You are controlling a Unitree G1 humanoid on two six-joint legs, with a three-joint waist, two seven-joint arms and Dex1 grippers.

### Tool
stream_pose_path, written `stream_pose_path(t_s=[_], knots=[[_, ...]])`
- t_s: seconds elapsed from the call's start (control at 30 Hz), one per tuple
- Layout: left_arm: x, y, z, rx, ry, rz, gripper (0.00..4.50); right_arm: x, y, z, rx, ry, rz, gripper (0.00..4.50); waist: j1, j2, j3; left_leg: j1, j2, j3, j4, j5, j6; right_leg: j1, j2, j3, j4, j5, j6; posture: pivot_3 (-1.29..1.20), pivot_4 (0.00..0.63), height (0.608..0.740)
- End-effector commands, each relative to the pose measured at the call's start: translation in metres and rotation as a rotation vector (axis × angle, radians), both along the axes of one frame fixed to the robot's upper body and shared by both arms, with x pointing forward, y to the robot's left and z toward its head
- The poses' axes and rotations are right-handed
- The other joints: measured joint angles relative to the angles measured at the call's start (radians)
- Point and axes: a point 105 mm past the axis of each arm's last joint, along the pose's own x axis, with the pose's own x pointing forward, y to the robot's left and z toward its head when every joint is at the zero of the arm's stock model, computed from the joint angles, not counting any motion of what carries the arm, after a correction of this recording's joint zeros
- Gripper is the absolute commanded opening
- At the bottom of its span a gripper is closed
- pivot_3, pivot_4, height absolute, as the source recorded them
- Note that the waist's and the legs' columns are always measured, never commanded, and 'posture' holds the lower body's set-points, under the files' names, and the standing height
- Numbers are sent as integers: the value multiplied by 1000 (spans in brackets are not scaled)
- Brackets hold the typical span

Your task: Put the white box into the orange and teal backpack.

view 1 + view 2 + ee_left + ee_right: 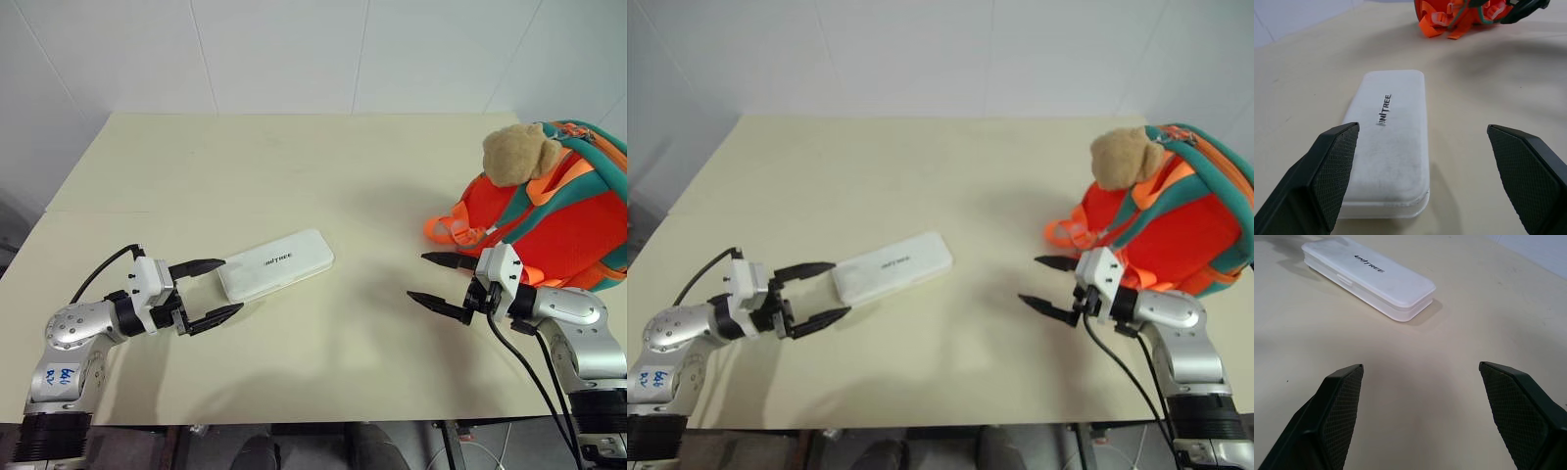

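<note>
Leftmost, the left gripper (pixel 218 291) hangs wide open and empty, its black fingers reaching toward the near end of the white box (pixel 276 263), which lies flat on the table (pixel 294 166), left of centre and angled away. The box looks rigid, light and smooth-shelled, so it would likely slip under a shallow pinch; gripping across its narrow width near that end seems safest. It is a long flat case with rounded corners and small dark lettering. Further right, the right gripper (pixel 437 279) is also spread wide and empty, just beside the orange and teal backpack (pixel 549 220) with its plush bear head.
</note>
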Motion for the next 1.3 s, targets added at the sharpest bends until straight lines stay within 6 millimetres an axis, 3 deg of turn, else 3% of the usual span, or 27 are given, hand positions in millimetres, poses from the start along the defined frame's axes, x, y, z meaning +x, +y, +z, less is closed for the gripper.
stream_pose_path(t_s=[0.03, 0.3, 0.37, 0.4, 0.5, 0.77, 0.9, 1.07, 1.3], knots=[[-7, 3, 9, 13, -36, 4, 4472, 2, 3, 12, -13, -41, 25, 4500, 0, 0, 0, 0, 0, 0, 0, 0, 0, 0, 0, 0, 0, 0, 0, 0, 150, 740], [-11, 8, 10, 12, -32, 54, 4472, 12, 9, 10, -11, -34, 53, 4500, 1, 0, 0, 0, 0, 0, 0, 0, 0, 0, 0, 0, -1, 0, 0, 0, 150, 740], [-14, 14, 11, 15, -39, 73, 4500, 14, 15, 10, 9, -36, 79, 4122, 1, 0, 0, 0, 0, 0, 0, 0, 0, 0, 0, 0, 0, 0, 0, 0, 150, 740], [-15, 18, 12, 14, -44, 86, 4500, 14, 18, 9, 17, -32, 95, 3913, 0, 0, 0, 0, 0, 0, 0, 0, 0, 0, 0, 0, 0, 0, 0, 0, 150, 740], [-20, 30, 13, 7, -39, 131, 3871, 24, 29, 6, 21, -37, 115, 2875, -5, 0, 0, 0, 1, 0, -1, 0, 0, 0, 0, 0, 0, 0, 0, 0, 150, 740], [-16, 60, 5, -12, 13, 325, 1366, 61, 61, 5, -5, -89, 129, 113, -6, 1, 0, 1, 1, 1, 0, 0, 0, 0, 0, 0, 1, 0, 0, 0, 150, 740], [-6, 66, -11, -57, 76, 464, 71, 90, 77, 5, -48, -99, 60, 121, -6, 1, 0, 0, 0, 1, -1, 0, -1, -2, -1, 0, 1, 0, 0, 0, 150, 740], [5, 57, -22, -125, 134, 575, 28, 108, 88, 6, -79, -95, 16, 121, -4, 1, 0, -1, 1, 1, -1, 0, -2, -3, -2, -5, 5, 0, -1, 0, 150, 740], [9, 27, -42, -172, 218, 566, 28, 110, 108, -1, -97, -64, 51, 121, -13, 1, 0, 0, 0, 9, -1, -1, -3, -4, -5, -8, 4, 0, 0, 0, 150, 740]])
